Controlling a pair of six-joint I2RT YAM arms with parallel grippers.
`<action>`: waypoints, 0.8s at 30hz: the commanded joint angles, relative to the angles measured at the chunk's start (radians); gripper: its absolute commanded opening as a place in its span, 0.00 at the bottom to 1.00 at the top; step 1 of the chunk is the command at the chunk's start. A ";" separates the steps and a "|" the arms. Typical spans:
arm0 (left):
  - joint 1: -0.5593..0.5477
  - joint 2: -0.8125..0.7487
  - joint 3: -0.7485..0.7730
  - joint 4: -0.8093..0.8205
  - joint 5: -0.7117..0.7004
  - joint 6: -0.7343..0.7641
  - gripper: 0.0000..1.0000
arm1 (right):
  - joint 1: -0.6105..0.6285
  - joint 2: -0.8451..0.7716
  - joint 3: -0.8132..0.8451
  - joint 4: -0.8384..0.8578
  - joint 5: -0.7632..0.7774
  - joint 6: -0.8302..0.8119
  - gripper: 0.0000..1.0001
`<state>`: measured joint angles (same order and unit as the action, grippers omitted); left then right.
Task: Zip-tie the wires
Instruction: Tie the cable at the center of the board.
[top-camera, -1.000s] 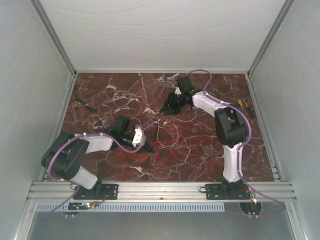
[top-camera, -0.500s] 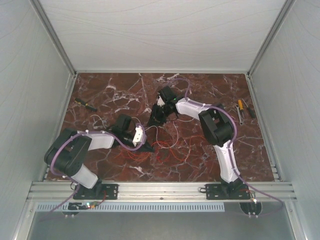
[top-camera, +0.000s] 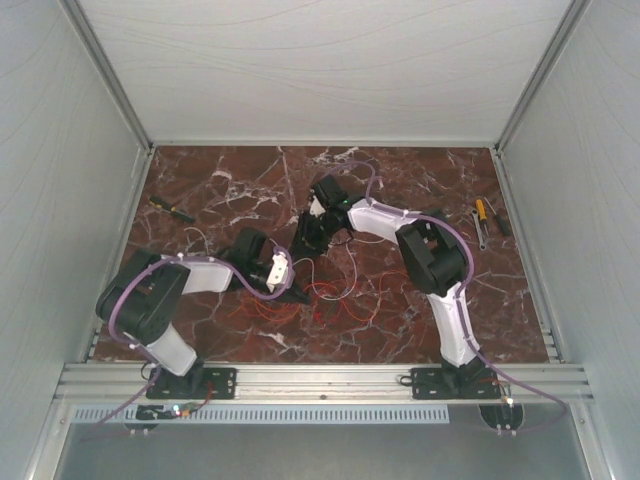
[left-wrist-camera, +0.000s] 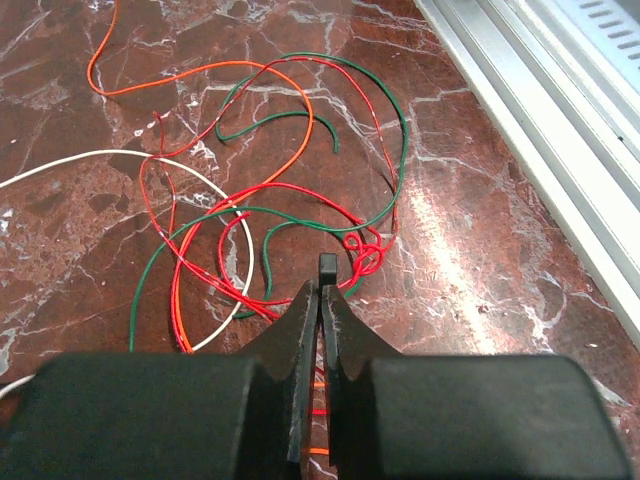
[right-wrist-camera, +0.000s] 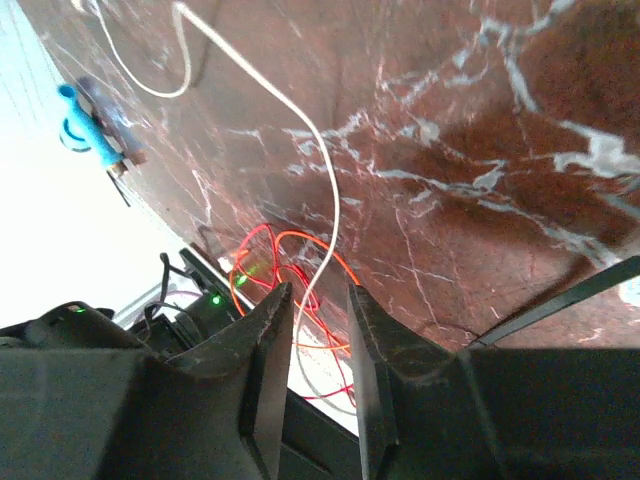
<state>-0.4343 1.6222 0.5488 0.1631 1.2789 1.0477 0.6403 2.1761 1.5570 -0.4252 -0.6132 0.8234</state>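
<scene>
The wires (top-camera: 335, 295) lie in loose red, orange, white and green loops on the marble at mid-table, seen close in the left wrist view (left-wrist-camera: 260, 200). My left gripper (top-camera: 291, 294) rests low at their left edge. Its jaws (left-wrist-camera: 321, 285) are shut on the zip tie, whose small black head (left-wrist-camera: 326, 266) sticks out past the fingertips, just short of a red knot. My right gripper (top-camera: 305, 238) hangs behind the wires, open (right-wrist-camera: 318, 290) with nothing between the fingers. A white wire (right-wrist-camera: 325, 190) runs across the marble beyond the gap.
A yellow-handled screwdriver (top-camera: 170, 208) lies at the left, and more tools (top-camera: 482, 220) at the right edge. A blue-handled tool (right-wrist-camera: 80, 125) shows in the right wrist view, with a thin black strip (right-wrist-camera: 560, 305) beside the right finger. The aluminium rail (left-wrist-camera: 540, 130) borders the front.
My right arm has swung left from the back right toward the middle, above the wires, its jaws a little narrower. My left gripper has stayed in place, still shut.
</scene>
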 joint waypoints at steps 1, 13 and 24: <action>0.005 0.012 0.041 0.000 0.076 0.088 0.00 | -0.041 -0.064 0.047 -0.029 0.051 -0.045 0.27; 0.005 0.033 0.047 -0.001 0.080 0.097 0.00 | -0.195 -0.165 -0.191 0.211 0.043 -0.085 0.44; 0.005 0.056 0.057 -0.001 0.087 0.105 0.00 | -0.207 -0.071 -0.329 0.562 -0.065 0.045 0.49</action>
<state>-0.4343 1.6600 0.5720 0.1394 1.2957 1.0863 0.4229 2.0602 1.2545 -0.0479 -0.6289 0.8143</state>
